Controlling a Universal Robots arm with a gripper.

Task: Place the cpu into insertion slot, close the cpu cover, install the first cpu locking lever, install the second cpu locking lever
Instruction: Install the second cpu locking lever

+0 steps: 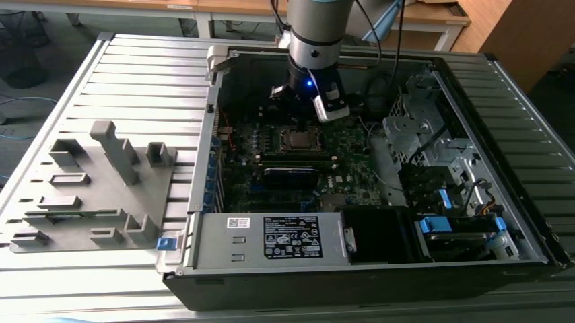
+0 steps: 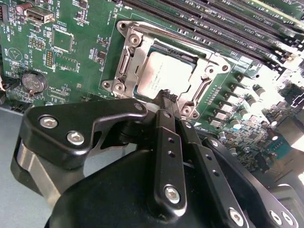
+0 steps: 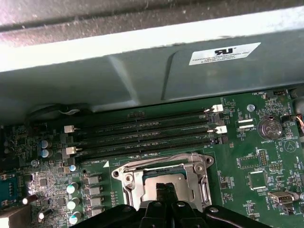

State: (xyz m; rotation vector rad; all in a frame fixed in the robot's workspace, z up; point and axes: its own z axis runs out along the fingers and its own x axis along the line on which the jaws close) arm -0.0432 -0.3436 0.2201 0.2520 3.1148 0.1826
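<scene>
The tool (image 2: pixel 167 97) hangs low inside the open computer case (image 1: pixel 503 235), directly over the insertion slot (image 2: pixel 124 72) on the green motherboard (image 2: pixel 76 61). In the second wrist view its two thin black fingers (image 2: pixel 164 137) stand pressed together with no gap between them, and nothing is held at their tip. The tip sits at the edge of the cpu (image 2: pixel 164 76), touching it or just above it; which of the two I cannot tell.

The cpu already lies in the insertion slot, flat, with its dull silvery top up. The cpu cover (image 3: pixel 161 166) seems to be down around the chip, because its silvery frame surrounds the square window on all sides in both wrist views. So I judge that the placing is done and that the work now concerns the cover or the locking levers. I cannot make out the levers clearly.

In my judgement the main risk is pressure in the wrong place. If the closed fingertip pushes on the chip's edge and not on the frame, the cpu may tilt in the socket and the contacts under it may be damaged. The tip could also slip off the smooth metal towards the small capacitors (image 2: pixel 236 124) just beside the socket. The long memory slots (image 3: pixel 142 133) are near on the other side.
</scene>
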